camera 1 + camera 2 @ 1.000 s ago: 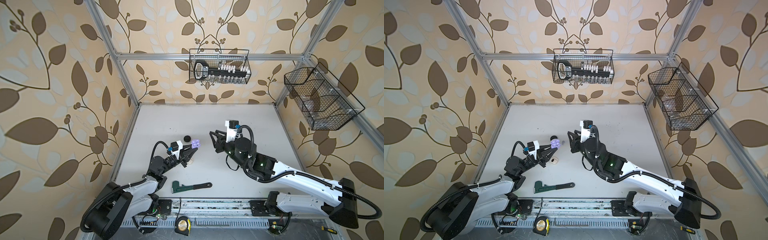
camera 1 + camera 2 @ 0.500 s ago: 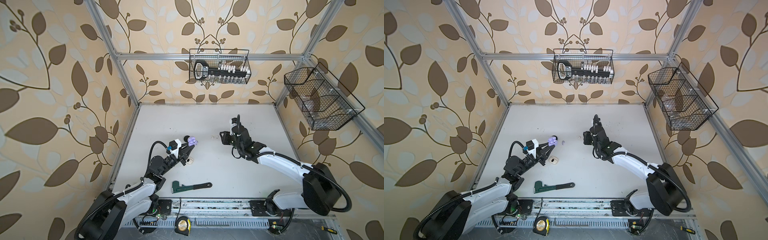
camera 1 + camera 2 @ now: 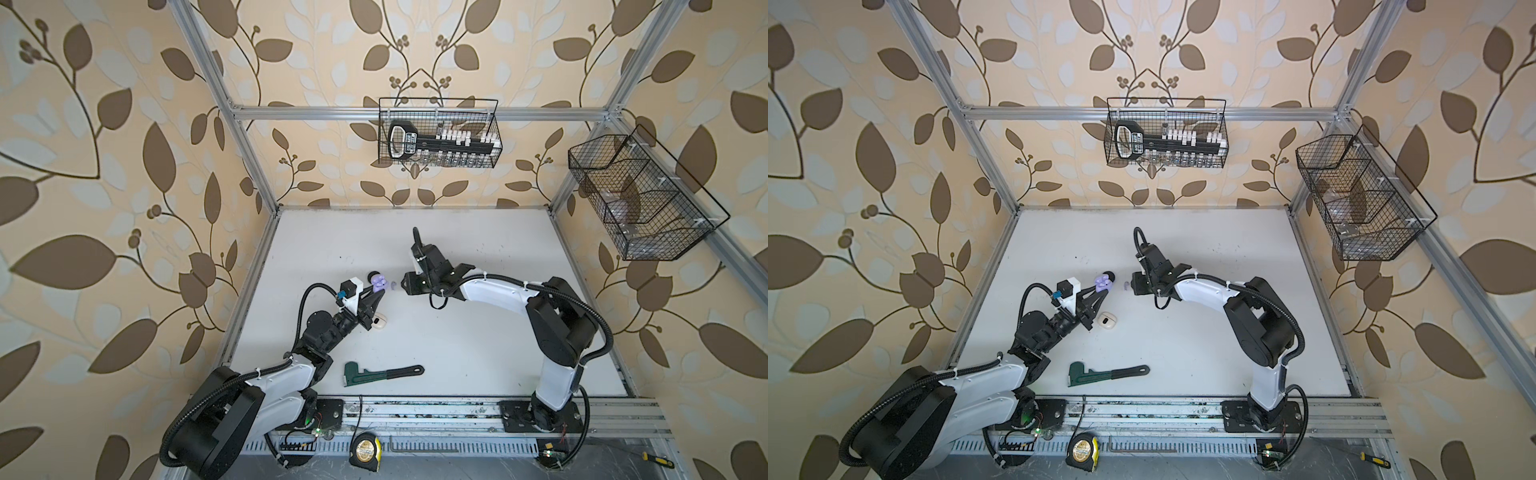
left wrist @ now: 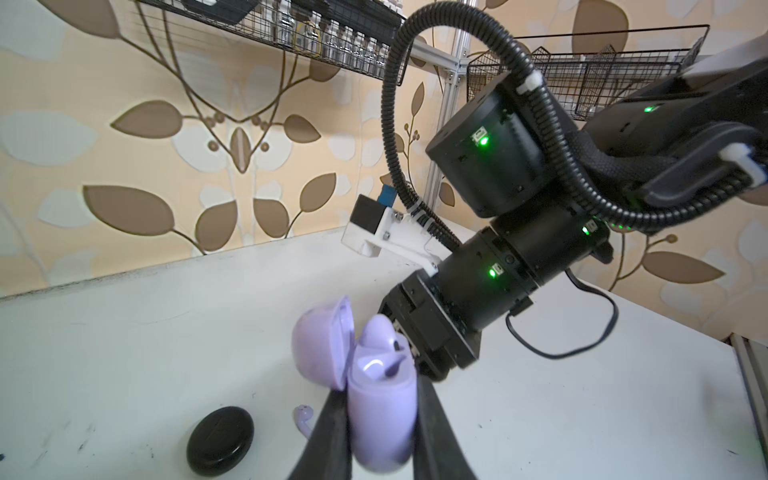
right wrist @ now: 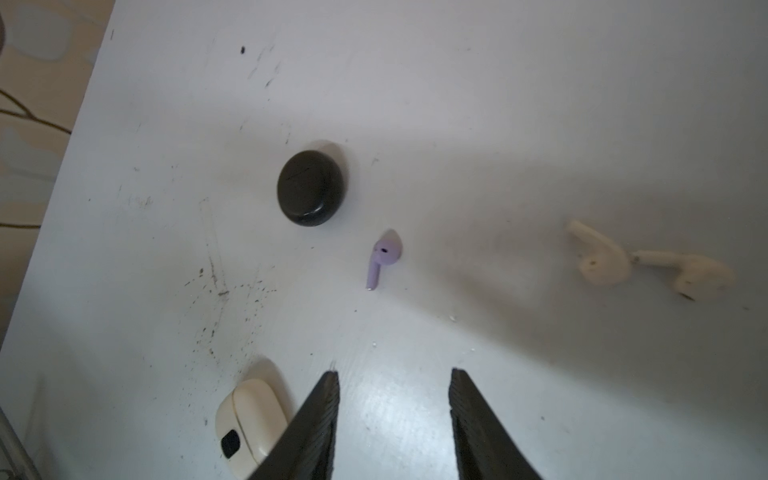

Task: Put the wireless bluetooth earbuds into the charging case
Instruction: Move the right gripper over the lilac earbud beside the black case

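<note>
My left gripper (image 4: pixel 380 388) is shut on the lilac charging case (image 4: pixel 380 415), held above the table with its lid (image 4: pixel 320 340) open; one lilac earbud (image 4: pixel 378 332) sits in its well. Both top views show the case (image 3: pixel 379 284) (image 3: pixel 1104 282) left of centre. A second lilac earbud (image 5: pixel 384 255) (image 3: pixel 402 284) lies on the table just right of it. My right gripper (image 5: pixel 392 374) (image 3: pixel 405 286) hangs low over the table close to that earbud, open and empty. Two white earbuds (image 5: pixel 598 259) (image 5: pixel 698 274) lie further off in the right wrist view.
A shut black case (image 5: pixel 311 188) (image 3: pixel 372 275) lies behind the lilac one. A shut white case (image 5: pixel 249 419) (image 3: pixel 379 322) lies beside the left arm. A green wrench (image 3: pixel 382 372) lies near the front edge, a tape measure (image 3: pixel 365 457) on the rail. Wire baskets (image 3: pixel 438 133) hang on the walls.
The right arm has swung down and stretched low toward the loose lilac earbud, and its jaws have widened. The left gripper has kept the lilac case, shifting slightly left.
</note>
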